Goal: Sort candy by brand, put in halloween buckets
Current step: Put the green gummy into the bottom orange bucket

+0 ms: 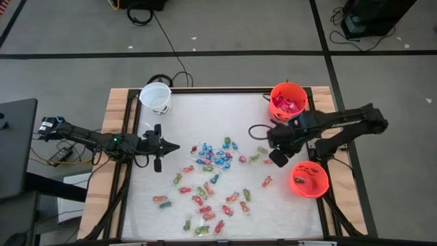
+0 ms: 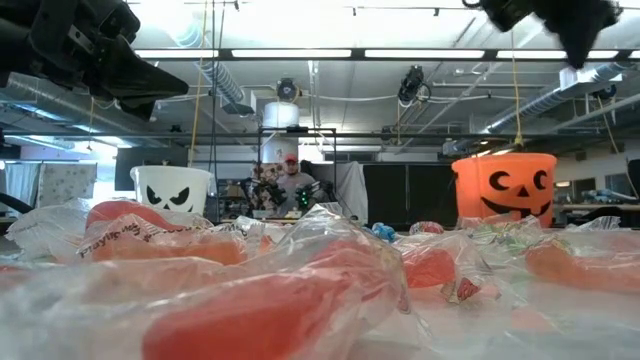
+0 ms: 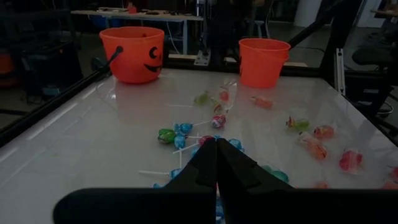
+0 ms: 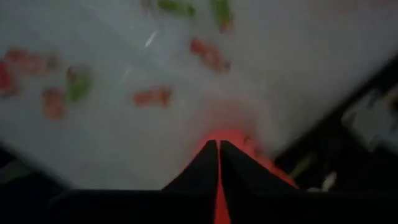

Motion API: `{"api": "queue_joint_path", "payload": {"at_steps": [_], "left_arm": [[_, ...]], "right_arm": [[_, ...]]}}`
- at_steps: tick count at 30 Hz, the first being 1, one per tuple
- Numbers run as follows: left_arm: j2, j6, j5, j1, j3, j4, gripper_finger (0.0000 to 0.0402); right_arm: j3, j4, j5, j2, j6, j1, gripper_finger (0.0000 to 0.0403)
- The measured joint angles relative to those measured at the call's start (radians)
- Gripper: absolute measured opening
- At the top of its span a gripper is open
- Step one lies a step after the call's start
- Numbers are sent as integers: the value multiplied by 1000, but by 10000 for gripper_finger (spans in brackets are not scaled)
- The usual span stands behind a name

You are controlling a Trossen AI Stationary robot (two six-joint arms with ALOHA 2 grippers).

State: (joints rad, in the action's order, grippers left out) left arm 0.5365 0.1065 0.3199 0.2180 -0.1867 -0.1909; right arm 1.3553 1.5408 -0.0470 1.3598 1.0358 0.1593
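Candy [image 1: 212,179] lies scattered over the middle and near part of the white table, with blue-wrapped lollipops [image 3: 183,129] among it. A white bucket [image 1: 156,97] stands at the far left. An orange bucket with a face [image 3: 132,53] stands at the far right and has red pieces in it. A plain orange bucket [image 1: 293,183] stands at the near right. My left gripper [image 3: 216,140] hovers shut, about level, at the left of the candy. My right gripper [image 1: 278,158] points down, raised high between the two orange buckets, its fingers together [image 4: 218,143]. My right gripper has a red-orange blur [image 4: 249,158] right behind its fingertips. Whether that is a candy between the fingers or the orange bucket below them, I cannot tell. My left gripper touches nothing.
Wooden rails [image 1: 113,116] run along the table's left and right sides. A black cable [image 1: 179,74] loops at the far edge. A dark stand [image 1: 15,147] is off the table's left. In the low view a person [image 2: 290,178] sits far behind the table. Bare tabletop lies along the far side.
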Motion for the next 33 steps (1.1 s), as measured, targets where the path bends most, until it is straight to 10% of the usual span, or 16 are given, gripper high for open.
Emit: {"api": "queue_joint_path", "payload": {"at_steps": [9, 17, 33], "left_arm": [[0, 9, 0, 0, 0, -77, 8], [0, 86, 0, 0, 0, -84, 12], [0, 140, 52, 0, 0, -56, 10]], "right_arm": [[-168, -414, 131, 150, -294, -44, 154], [-244, -564, 53, 331, -660, -142, 175], [-245, -589, -88, 387, -789, -181, 18]]}}
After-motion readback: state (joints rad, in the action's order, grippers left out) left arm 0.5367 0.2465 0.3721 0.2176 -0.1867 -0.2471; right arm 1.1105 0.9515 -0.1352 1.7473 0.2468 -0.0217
